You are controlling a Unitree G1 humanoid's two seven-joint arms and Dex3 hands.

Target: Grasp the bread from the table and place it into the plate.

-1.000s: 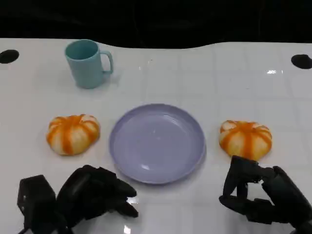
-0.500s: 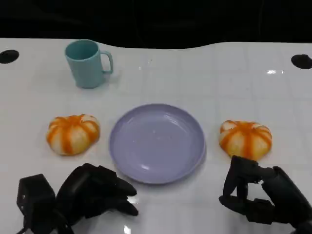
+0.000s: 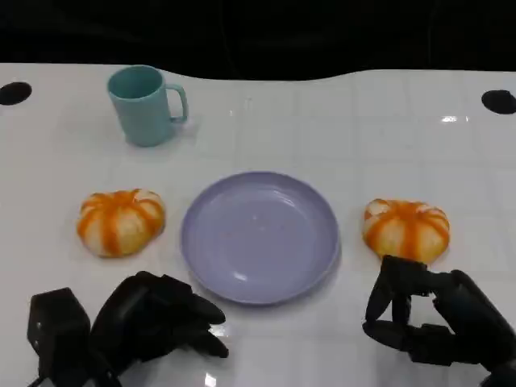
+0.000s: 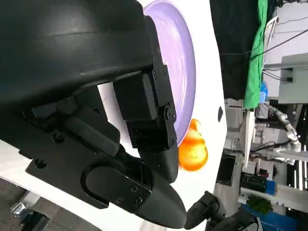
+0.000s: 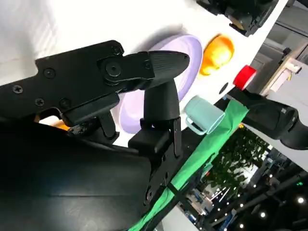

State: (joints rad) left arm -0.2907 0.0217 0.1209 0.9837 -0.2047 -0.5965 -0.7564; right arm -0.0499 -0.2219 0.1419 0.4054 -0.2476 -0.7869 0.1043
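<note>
Two breads flank the plate [image 3: 260, 236]: one [image 3: 121, 221] left, one [image 3: 405, 230] right. The right robot hand [image 3: 419, 314] hovers nearly closed, empty, just short of the right bread; the left robot hand [image 3: 161, 316] seems curled, empty.

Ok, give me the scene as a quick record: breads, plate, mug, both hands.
left bread: on the table, left of the plate, untouched
right bread: on the table, right of the plate, just beyond the right hand
plate: purple, centre, nothing on it
mug: teal, upright, far left, handle toward the right
left hand: near edge, fingers curled, holds nothing
right hand: fingers nearly closed, holds nothing, close to the right bread, not touching it
task state: no bread grasped yet
</note>
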